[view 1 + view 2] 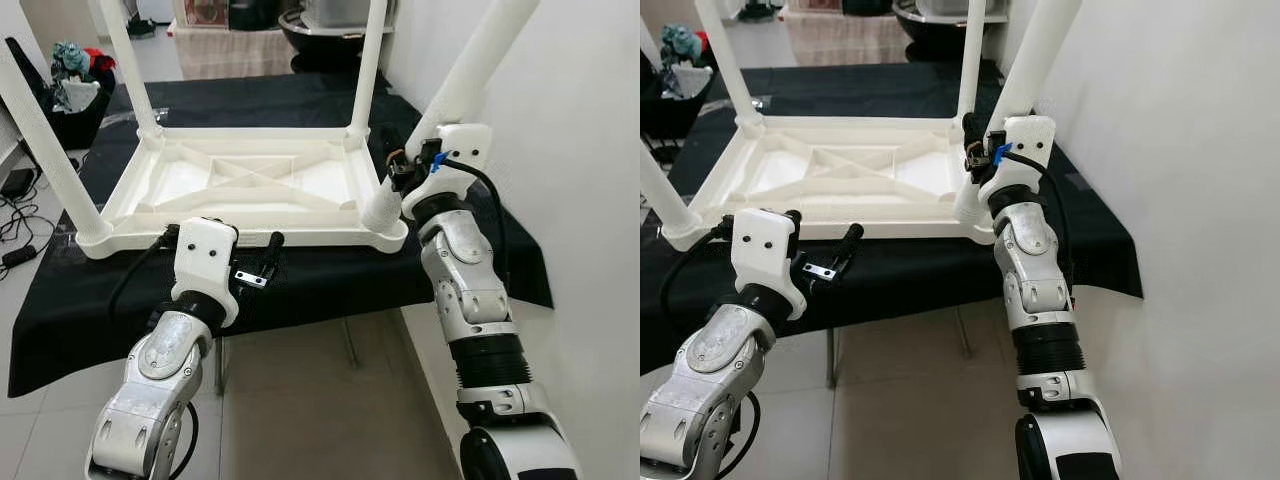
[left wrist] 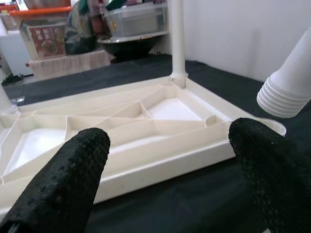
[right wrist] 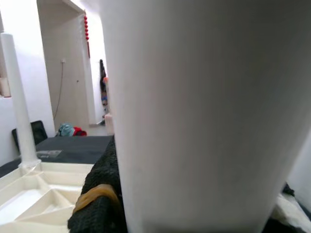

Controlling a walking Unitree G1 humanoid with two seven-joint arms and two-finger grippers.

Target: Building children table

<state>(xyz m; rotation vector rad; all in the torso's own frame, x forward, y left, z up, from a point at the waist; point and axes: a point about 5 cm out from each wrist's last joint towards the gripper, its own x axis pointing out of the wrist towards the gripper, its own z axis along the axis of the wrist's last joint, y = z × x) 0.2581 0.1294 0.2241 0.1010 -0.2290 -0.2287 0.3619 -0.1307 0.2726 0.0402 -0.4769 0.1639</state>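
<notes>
Right gripper (image 1: 400, 172) clamped on tilted leg (image 1: 455, 90) over tabletop (image 1: 240, 185) corner socket: straighten, then screw down; left gripper (image 1: 255, 262) idle, open.

Children table (image 1: 240, 185): upside down on the bench (image 1: 330, 275), legs pointing up.
Left gripper (image 1: 258, 262): before the table's near edge, jaws apart.
Right gripper (image 1: 400, 170): at the near right corner, around the tilted leg (image 1: 455, 90).
Wall (image 1: 580, 150): right of the bench.
</notes>
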